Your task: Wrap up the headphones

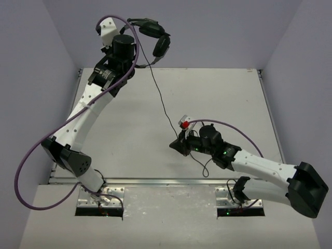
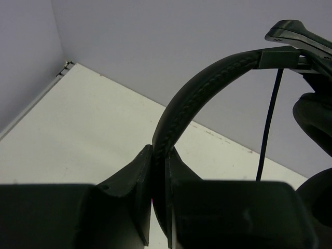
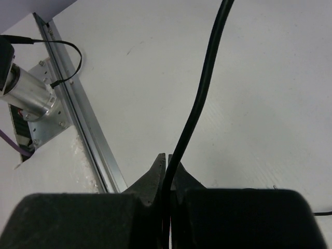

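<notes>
Top external view: the headphones (image 1: 153, 36) hang above the table's (image 1: 218, 88) far-left edge, headband (image 2: 202, 88) clamped in my left gripper (image 2: 160, 155), cable (image 1: 162, 101) pinched tight in my right gripper (image 3: 167, 162). Risk: pulling apart could tauten the cable, straining its earcup joint or twisting the headband loose. The earcups (image 1: 162, 46) point right; the cable's length runs far-left to near-right.
</notes>
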{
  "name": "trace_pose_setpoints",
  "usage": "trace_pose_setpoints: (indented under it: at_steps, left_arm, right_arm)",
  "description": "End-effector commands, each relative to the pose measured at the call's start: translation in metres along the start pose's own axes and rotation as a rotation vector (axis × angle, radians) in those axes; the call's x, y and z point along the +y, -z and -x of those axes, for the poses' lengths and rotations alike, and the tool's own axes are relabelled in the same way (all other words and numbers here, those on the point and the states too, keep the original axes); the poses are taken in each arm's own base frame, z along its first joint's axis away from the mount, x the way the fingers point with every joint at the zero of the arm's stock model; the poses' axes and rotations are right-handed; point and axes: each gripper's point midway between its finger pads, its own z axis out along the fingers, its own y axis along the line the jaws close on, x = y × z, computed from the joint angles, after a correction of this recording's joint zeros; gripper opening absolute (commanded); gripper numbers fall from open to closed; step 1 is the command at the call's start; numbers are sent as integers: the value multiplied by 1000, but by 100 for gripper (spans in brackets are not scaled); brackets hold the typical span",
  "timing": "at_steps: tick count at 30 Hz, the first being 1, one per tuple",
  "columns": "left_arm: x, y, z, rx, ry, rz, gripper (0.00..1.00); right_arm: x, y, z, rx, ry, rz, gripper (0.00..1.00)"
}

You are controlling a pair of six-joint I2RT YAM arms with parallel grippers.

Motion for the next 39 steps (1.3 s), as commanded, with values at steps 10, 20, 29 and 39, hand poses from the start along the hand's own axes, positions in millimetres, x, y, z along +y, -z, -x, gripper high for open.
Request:
trace_pose_setpoints:
  at_steps: [10, 20, 29, 39]
  left_arm:
    - [31, -35, -49, -123, -17, 98, 0]
    - [5, 23, -228, 89, -603, -288, 0]
    - [12, 86, -329, 275, -760, -495, 0]
    - [-8, 124, -326, 237, -645, -768, 0]
  right_arm:
    - [40, 35, 127, -93, 243, -21, 1]
    - [-29, 59, 200, -104, 543, -403, 1]
    - [-89, 106, 248, -151, 595, -631, 1]
    - [-163, 133, 252, -148, 594, -764, 1]
